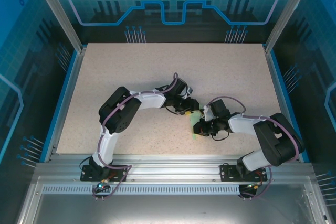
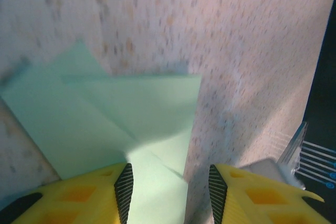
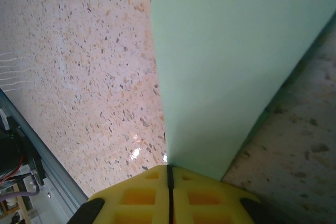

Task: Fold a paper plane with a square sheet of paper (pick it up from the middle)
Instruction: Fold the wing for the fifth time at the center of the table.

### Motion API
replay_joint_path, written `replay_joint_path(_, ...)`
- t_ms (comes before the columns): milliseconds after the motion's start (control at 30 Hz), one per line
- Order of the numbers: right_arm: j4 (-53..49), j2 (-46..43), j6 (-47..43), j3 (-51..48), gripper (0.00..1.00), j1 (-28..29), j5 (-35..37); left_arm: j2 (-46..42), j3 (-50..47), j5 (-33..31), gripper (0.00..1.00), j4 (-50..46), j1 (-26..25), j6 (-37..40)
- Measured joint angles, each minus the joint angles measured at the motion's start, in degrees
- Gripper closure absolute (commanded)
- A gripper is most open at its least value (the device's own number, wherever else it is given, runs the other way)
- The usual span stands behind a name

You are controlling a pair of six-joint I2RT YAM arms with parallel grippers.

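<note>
The pale mint-green sheet of paper lies at the middle of the table, between the two arms. In the left wrist view the paper shows overlapping folded flaps with a diagonal crease. My left gripper hovers open just above it, and the paper's right edge runs between the fingers. My right gripper is shut on one edge of the paper, which rises from the jaw seam as a flat panel tilted off the table. From above, the left gripper and the right gripper are close together.
The speckled beige tabletop has blue raised borders left and right. An aluminium rail runs along the near edge by the arm bases. Free tabletop lies behind and to both sides of the arms.
</note>
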Motion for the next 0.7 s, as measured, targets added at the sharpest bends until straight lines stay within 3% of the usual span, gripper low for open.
replay_joint_path(333, 0.07, 0.07, 0.0, 0.0, 0.94, 0.0, -0.07, 2.45, 5.29, -0.17, 0.52, 0.5, 5.27, 3.65)
replay_joint_path(700, -0.81, 0.0, -0.24, 0.57, 0.93, 0.04, -0.02, 2.89, 7.76, -0.55, 0.5, -3.17, 6.38, 5.51)
